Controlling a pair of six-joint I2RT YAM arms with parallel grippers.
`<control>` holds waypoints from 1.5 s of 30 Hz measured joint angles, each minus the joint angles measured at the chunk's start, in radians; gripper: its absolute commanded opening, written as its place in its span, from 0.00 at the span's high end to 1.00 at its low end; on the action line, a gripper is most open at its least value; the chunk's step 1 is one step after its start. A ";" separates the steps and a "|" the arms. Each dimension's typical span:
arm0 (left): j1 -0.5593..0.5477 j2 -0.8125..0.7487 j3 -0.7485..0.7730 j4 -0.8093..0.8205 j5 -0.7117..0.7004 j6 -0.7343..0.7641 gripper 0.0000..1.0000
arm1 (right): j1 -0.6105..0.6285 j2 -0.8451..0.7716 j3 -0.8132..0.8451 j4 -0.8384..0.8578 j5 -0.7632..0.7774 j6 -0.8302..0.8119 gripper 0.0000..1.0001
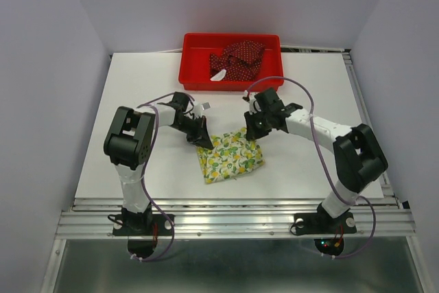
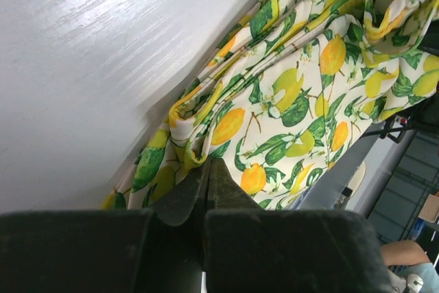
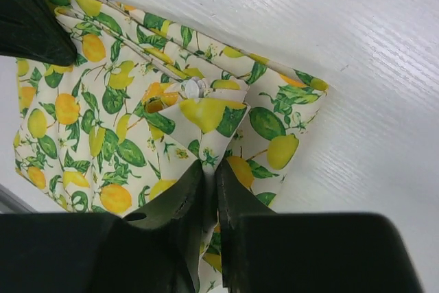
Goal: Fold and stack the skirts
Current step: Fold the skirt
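The cream lemon skirt (image 1: 230, 157) lies bunched on the white table between both arms. My left gripper (image 1: 204, 141) is shut on its upper left corner; in the left wrist view (image 2: 208, 164) the jaws pinch a fold of the lemon skirt (image 2: 302, 94). My right gripper (image 1: 248, 132) is shut on its upper right corner; in the right wrist view (image 3: 209, 167) cloth of the lemon skirt (image 3: 103, 114) runs between the jaws. The dark red dotted skirt (image 1: 238, 60) lies crumpled in the red tray (image 1: 195, 73).
The red tray stands at the table's far edge, behind both grippers. The left gripper's black finger (image 3: 27, 18) shows at the top left of the right wrist view. A metal rail (image 1: 233, 205) runs along the table's near edge.
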 measured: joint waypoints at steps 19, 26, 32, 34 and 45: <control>0.045 -0.272 -0.060 -0.003 -0.098 0.105 0.56 | -0.159 0.123 -0.122 0.265 -0.360 0.166 0.93; 0.043 -0.270 -0.047 -0.013 -0.156 0.189 0.43 | -0.159 0.124 -0.167 0.344 -0.449 0.192 0.92; 0.008 -0.192 0.069 -0.031 -0.217 0.367 0.47 | -0.160 0.123 -0.179 0.356 -0.467 0.194 0.95; -0.013 -0.179 0.100 -0.039 -0.226 0.427 0.49 | -0.162 0.123 -0.179 0.359 -0.470 0.194 0.95; -0.114 -0.051 0.217 -0.148 -0.213 0.639 0.54 | -0.162 0.123 -0.179 0.362 -0.473 0.194 0.95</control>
